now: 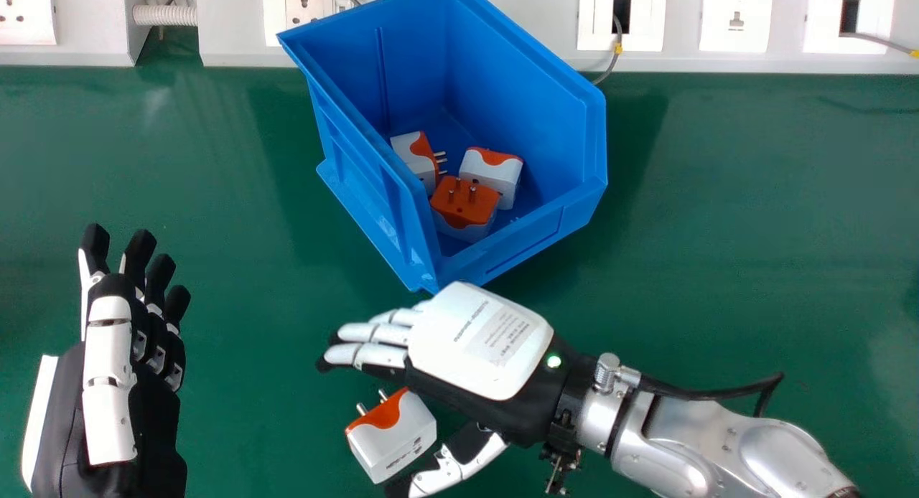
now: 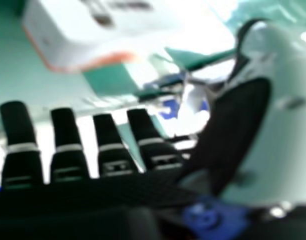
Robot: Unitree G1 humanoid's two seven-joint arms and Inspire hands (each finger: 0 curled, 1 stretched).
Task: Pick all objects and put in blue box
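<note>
A white and orange plug adapter (image 1: 395, 440) is seen on the green desk (image 1: 718, 232), between the thumb and fingers of the right hand (image 1: 477, 340), which is held open, with nothing gripped. If the adapter is pinched only at its edge or pins, it may be spun or dropped. The blue box (image 1: 531, 237), with three adapters (image 1: 465, 204) inside, could be bumped by the nearby knuckles during a lift. The open left hand (image 1: 108, 383) is placed at the left.

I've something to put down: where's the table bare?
Bare table: right of the box, between sockets and right forearm; also between box and left hand. Crowded: around the right hand, adapter by its thumb; box's near end, three adapters.
</note>
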